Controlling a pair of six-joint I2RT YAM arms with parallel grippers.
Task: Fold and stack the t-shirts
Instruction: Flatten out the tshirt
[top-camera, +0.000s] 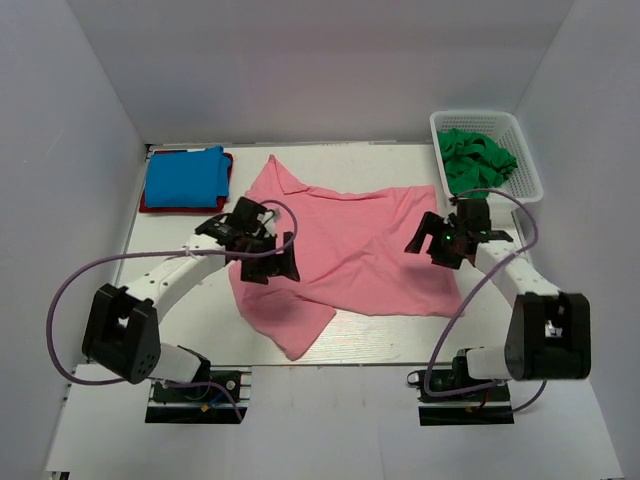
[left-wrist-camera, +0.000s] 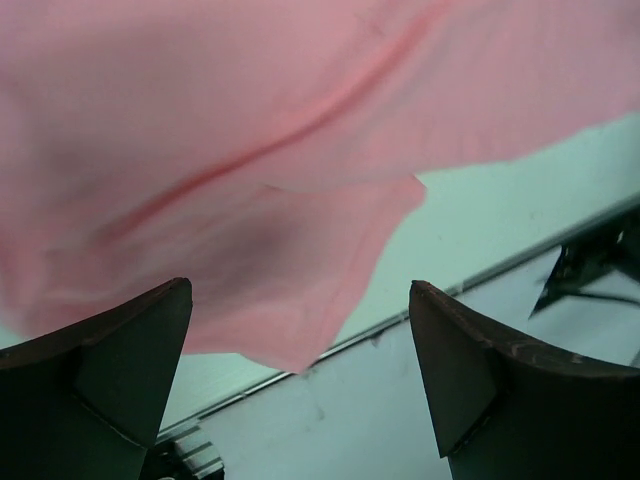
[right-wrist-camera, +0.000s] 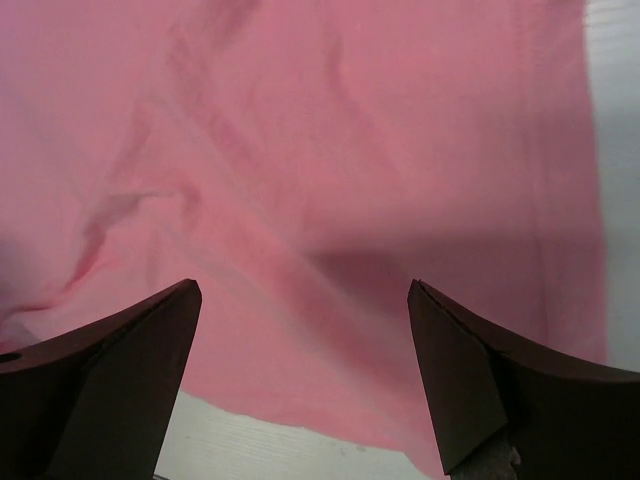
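Observation:
A salmon pink t-shirt (top-camera: 345, 250) lies spread and rumpled across the middle of the table. It also fills the left wrist view (left-wrist-camera: 230, 170) and the right wrist view (right-wrist-camera: 330, 180). My left gripper (top-camera: 272, 258) hovers over its left part, open and empty. My right gripper (top-camera: 432, 240) hovers over its right edge, open and empty. A folded bright blue t-shirt (top-camera: 185, 177) lies on a red t-shirt (top-camera: 146, 203) at the back left. Dark green t-shirts (top-camera: 477, 160) sit bunched in the basket.
A white lattice basket (top-camera: 528, 160) stands at the back right. White walls close in the table on the left, back and right. The table's front edge (left-wrist-camera: 480, 280) runs just past the pink shirt's lowest corner (top-camera: 293, 350).

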